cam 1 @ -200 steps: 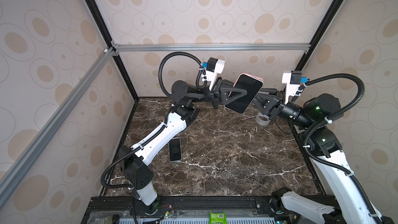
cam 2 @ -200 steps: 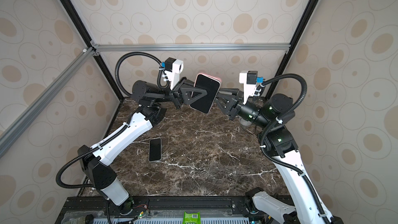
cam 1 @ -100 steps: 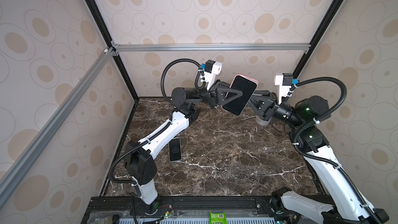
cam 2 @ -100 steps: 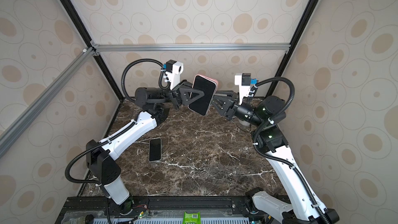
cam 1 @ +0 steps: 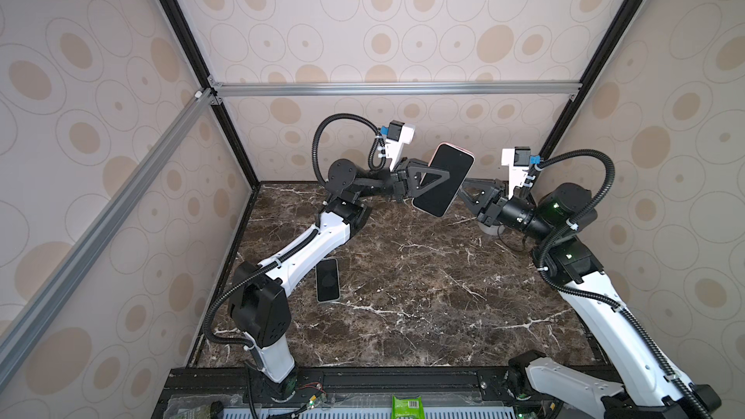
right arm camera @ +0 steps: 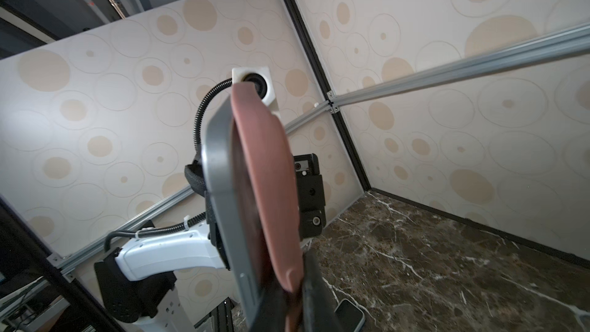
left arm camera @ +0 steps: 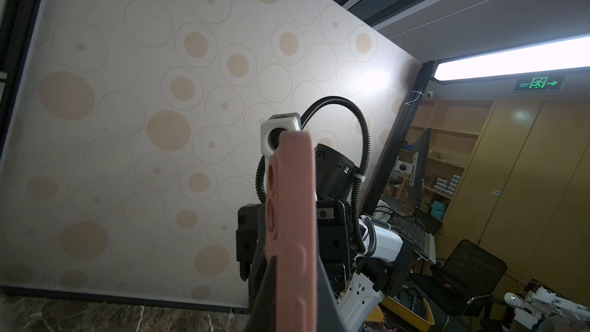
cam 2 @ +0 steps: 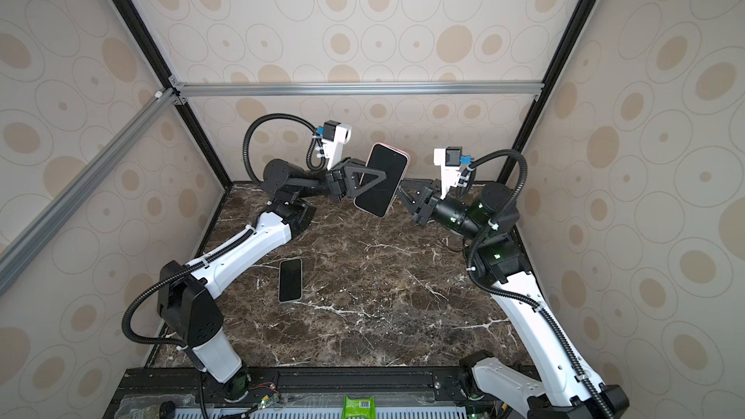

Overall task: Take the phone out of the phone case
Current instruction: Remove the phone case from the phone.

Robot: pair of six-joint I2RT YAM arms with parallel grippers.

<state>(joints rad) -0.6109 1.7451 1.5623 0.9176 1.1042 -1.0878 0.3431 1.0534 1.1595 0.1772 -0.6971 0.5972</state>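
Peeling step: left gripper (cam 1: 441, 177) clenched across phone (cam 1: 441, 201) midair; right gripper (cam 1: 463, 186) pinching pink phone case (right arm camera: 268, 186) edge, gap showing. Next: right pulls case off, left holding firm.

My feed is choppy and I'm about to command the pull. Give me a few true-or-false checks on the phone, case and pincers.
1. The phone is held in the air between both arms. True.
2. The phone case is black. False: it is pink.
3. The left pincer is open. False: it is shut on the phone.
4. The right pincer is shut on the phone case's edge. True.
5. The phone case is fully off. False: only one edge has peeled away.
6. A second phone lies on the table. True.
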